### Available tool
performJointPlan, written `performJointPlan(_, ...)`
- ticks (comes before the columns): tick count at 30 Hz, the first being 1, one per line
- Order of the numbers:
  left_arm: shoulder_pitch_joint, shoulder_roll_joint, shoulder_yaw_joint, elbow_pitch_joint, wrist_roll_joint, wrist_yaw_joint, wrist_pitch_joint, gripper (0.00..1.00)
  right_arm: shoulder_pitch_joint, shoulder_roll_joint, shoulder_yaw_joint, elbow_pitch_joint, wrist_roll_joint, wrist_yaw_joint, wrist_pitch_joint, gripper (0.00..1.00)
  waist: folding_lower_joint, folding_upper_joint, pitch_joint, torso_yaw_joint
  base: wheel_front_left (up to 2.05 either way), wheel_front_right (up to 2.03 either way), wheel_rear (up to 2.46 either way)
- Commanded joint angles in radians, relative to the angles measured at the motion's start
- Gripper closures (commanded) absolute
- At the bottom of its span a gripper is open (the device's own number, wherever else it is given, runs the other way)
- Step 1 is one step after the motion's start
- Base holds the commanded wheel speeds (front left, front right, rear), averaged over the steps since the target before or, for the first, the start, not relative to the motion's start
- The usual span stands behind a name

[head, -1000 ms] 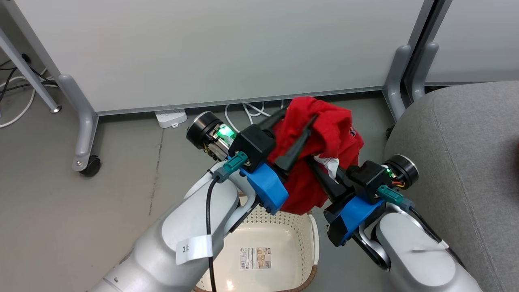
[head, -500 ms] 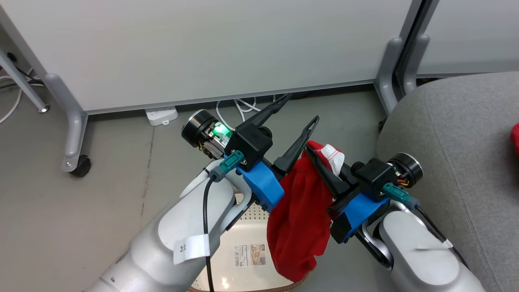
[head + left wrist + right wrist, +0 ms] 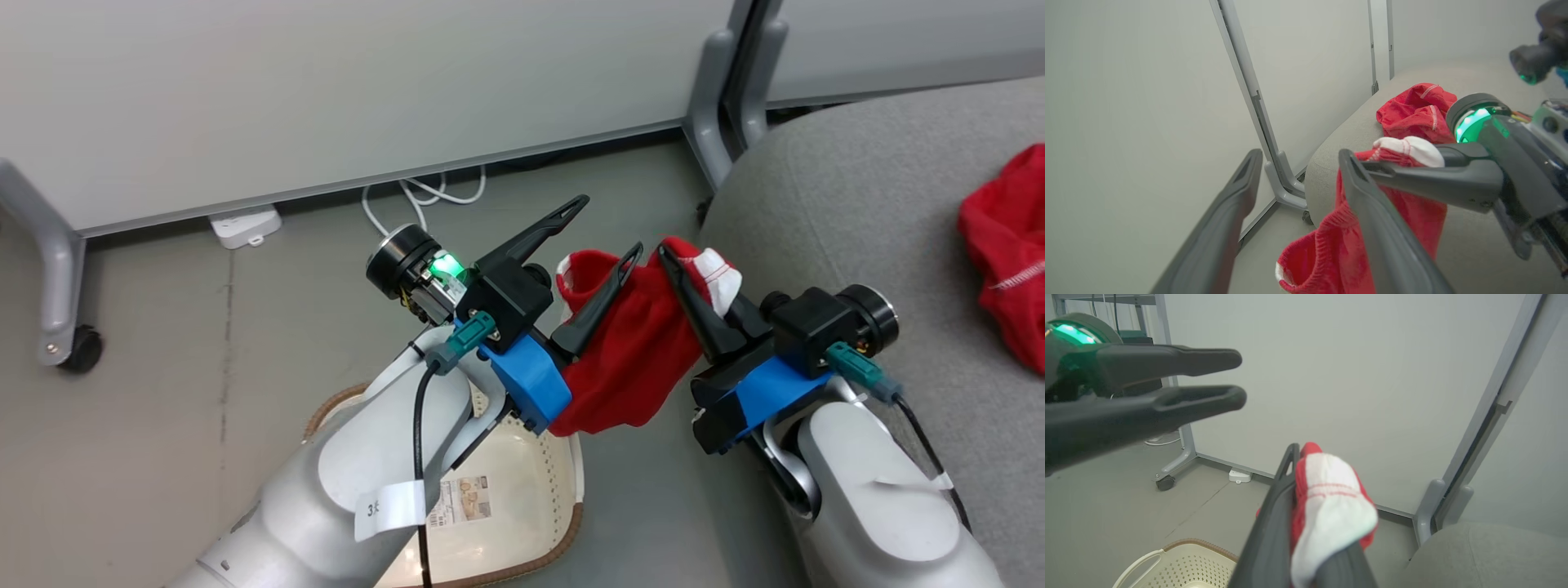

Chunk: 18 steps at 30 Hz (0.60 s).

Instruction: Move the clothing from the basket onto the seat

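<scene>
Red cloth with a white-trimmed end is pinched in my right gripper [image 3: 673, 260], whose fingers are closed tight on the held garment [image 3: 637, 359]. The rest of it sags in the air between my two grippers, just off the rounded edge of the grey seat [image 3: 849, 204]. My left gripper [image 3: 608, 224] is spread wide with nothing between its fingers. Its nearer finger lies just beside the hanging fabric, and I cannot tell whether they touch. A second red garment [image 3: 1008, 245] lies crumpled on the seat's top, well in from that edge. Beneath my left forearm the cream basket [image 3: 571, 523] stands on the grey floor [image 3: 163, 408], with a label on its bottom.
</scene>
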<state>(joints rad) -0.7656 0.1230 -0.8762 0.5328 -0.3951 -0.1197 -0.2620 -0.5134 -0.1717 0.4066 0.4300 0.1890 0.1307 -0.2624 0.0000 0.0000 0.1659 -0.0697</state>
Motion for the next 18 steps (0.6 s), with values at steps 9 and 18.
performJointPlan(9, 0.001, 0.005, -0.038, -0.006, 0.009, -0.003, -0.002, 0.00, 0.036, 0.011, -0.143, -0.062, -0.021, 0.000, -0.004, 1.00, 0.0000, 0.0000, 0.052, -0.104, 0.00, 0.00, 0.00)
performJointPlan(18, 0.006, 0.011, -0.073, -0.012, 0.013, -0.004, 0.003, 0.00, 0.073, 0.014, -0.261, -0.122, -0.041, 0.000, -0.004, 1.00, 0.0000, 0.0000, 0.091, -0.185, 0.00, 0.00, 0.00)
